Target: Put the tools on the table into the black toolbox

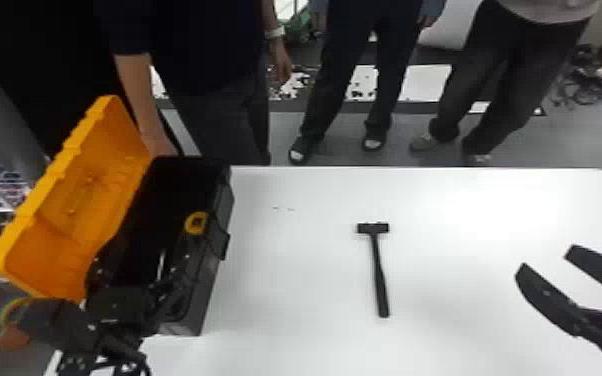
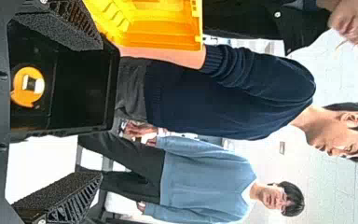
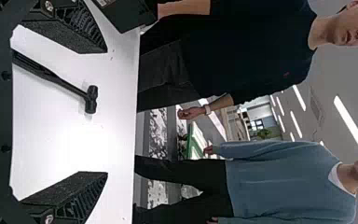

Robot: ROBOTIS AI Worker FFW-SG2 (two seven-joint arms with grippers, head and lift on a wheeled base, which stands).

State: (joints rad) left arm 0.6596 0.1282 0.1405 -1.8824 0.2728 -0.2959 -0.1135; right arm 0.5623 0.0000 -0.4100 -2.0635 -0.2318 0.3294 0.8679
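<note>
Hammer [image 1: 379,270] lies flat on the counter [image 1: 310,285], right of the open toolbox [image 1: 207,287] and well apart from it. Long axis runs roughly away from the robot: head at the far end, handle toward the robot, its near end canted slightly right.

Right gripper [image 1: 544,260] is to the right of the hammer, fingers wide apart, nothing between them; they point forward and left, aslant to the handle. Left gripper [image 2: 100,110] is at the toolbox's near end, fingers also well parted, holding nothing. Right one is nearer, so likely the picker: it would need to go left, turn its fingers across the handle and come down.

A yellow tape measure [image 1: 197,223] sits inside, by the box's right wall. A person's hand [image 1: 159,145] is at the box's far end, by the lid. Carry would run leftward; long handle may catch the rim.
</note>
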